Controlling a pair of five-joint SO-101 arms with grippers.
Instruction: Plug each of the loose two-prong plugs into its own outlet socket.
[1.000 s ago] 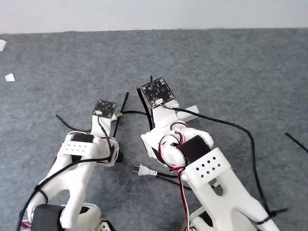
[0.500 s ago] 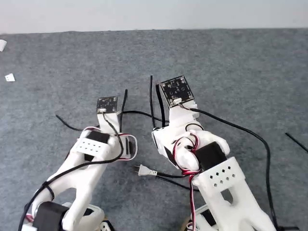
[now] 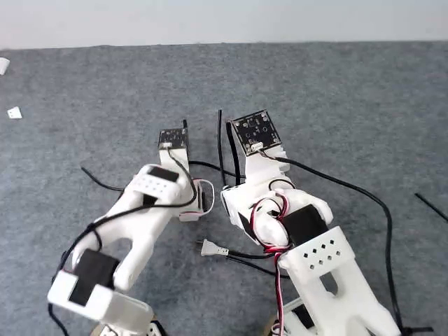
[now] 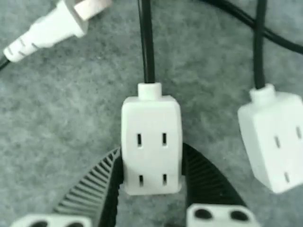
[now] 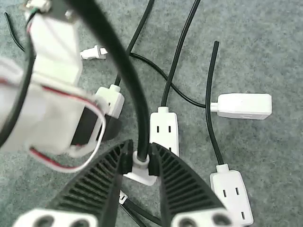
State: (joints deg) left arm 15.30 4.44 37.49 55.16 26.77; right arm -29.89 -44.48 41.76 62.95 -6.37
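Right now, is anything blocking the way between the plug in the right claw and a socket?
Nothing visible does. The right claw grips the plug right beside a face-up socket, nothing between them. The left claw is releasing the neighbouring socket, off to one side.

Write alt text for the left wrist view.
A white two-outlet socket block on a black cord lies on grey carpet, between the black fingers of the left gripper. A second white socket block and a loose white two-prong plug lie nearby.

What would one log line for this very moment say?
left claw: opening around outlet socket | right claw: shut on plug | loose plug: lying on carpet
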